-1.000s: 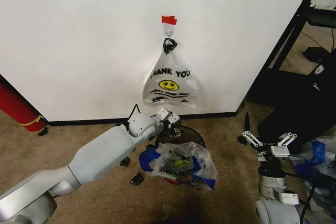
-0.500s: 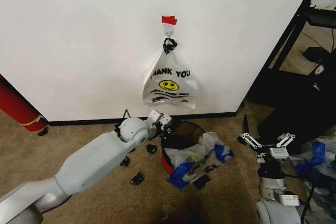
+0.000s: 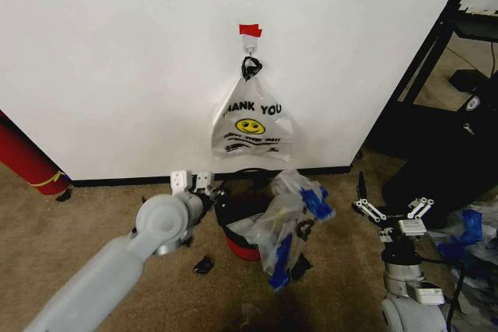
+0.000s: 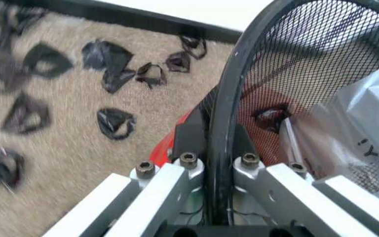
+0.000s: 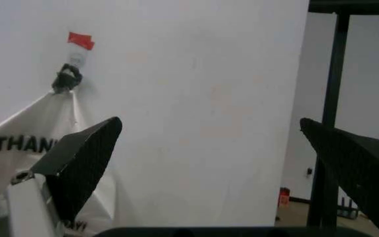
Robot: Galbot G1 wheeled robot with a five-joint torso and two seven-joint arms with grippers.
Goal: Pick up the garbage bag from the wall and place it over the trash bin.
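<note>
Head view shows the left pincer (image 3: 192, 182) clamped on the rim of the trash bin (image 3: 233, 232), at about nine o'clock on that rim; the left wrist view confirms it, with the black mesh edge (image 4: 224, 123) running straight down between the two jaws. Another bag (image 3: 286, 223), see-through with blue handles, lies draped across the bin's three o'clock side, partly over the opening and partly spilling down onto the carpet (image 3: 93, 207) toward five o'clock. The garbage bag is the whiter "THANK YOU" bag (image 3: 250, 124), still hanging on the wall from the hook under the red tape (image 3: 250, 29). The right pincer (image 3: 393, 211) waits well apart at the bin's three o'clock, spread open and holding nothing.

The see-through bag appears to sit on the bin more than over it, and the step in hand looks like moving the bin by its rim, with the wall bag not yet taken. To do this well, the grip on the rim should stay low and firm so the light bin does not tip. Black scraps (image 4: 116, 123) litter the carpet beside the bin; they are best left alone.
</note>
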